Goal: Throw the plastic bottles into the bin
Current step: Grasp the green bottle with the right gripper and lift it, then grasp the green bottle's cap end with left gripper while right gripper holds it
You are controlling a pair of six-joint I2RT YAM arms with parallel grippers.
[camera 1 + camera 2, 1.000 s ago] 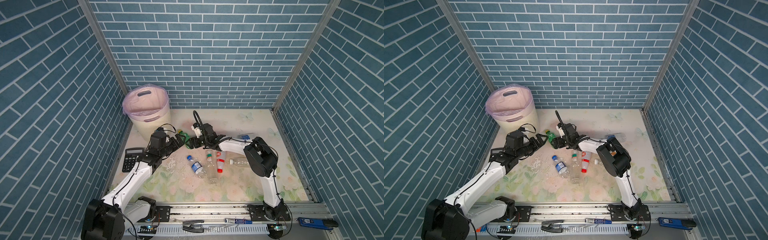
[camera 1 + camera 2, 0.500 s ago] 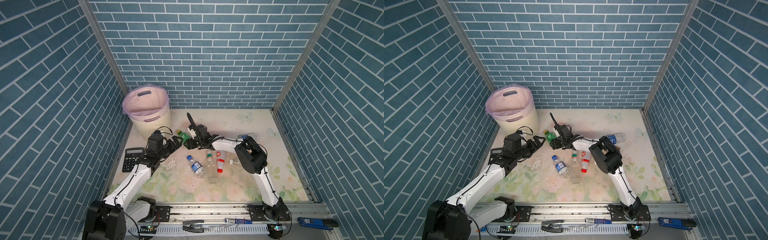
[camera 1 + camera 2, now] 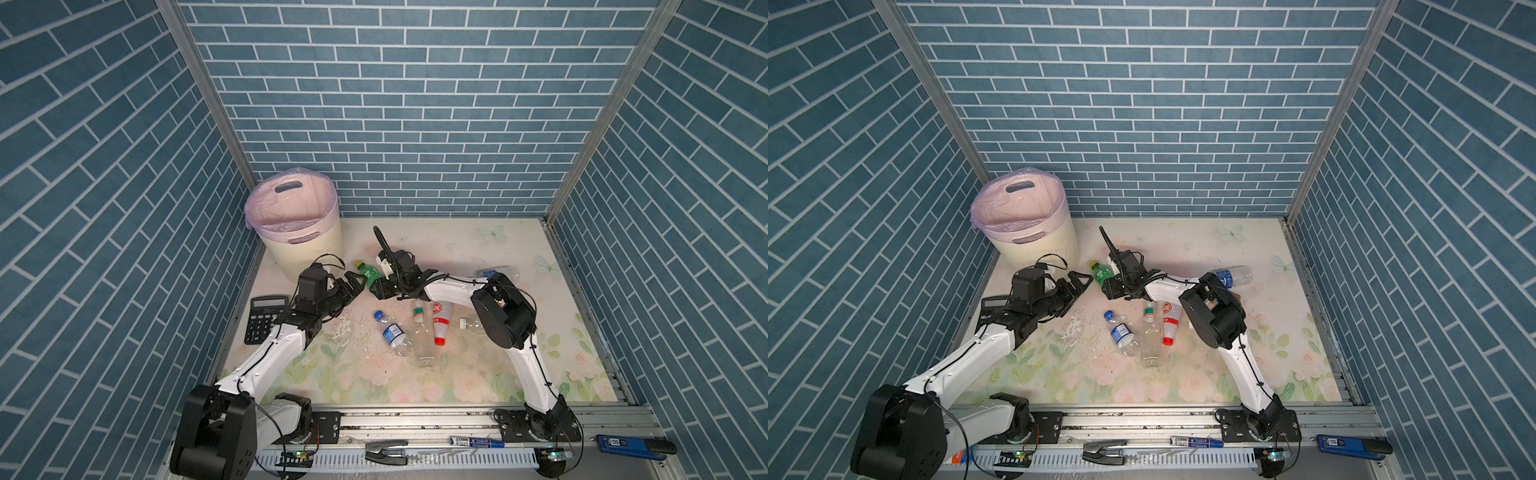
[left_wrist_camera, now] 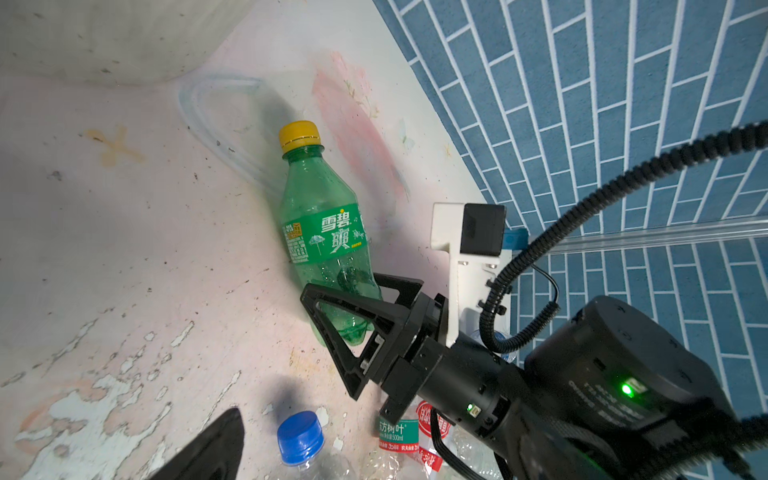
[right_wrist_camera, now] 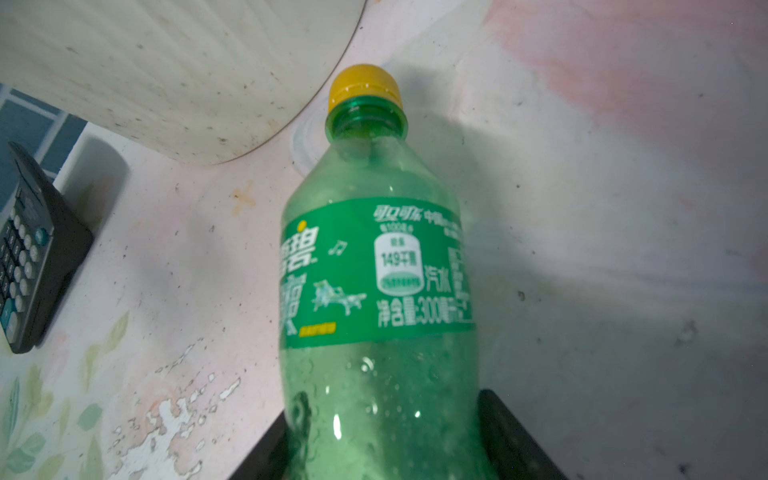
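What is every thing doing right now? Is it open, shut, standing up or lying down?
bin: standing, open top, pink bag inside.
green bottle: lying down, yellow cap on, base between the right gripper's jaws.
right gripper: shut on the green bottle.
left gripper: open, empty.
blue-capped bottle: lying down, cap on.
white bottle: lying down, red cap on.
clear green-labelled bottle: lying down.
calculator: flat, keys up.

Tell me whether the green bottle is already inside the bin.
No, in both top views the green bottle is outside the bin, down beside its base.
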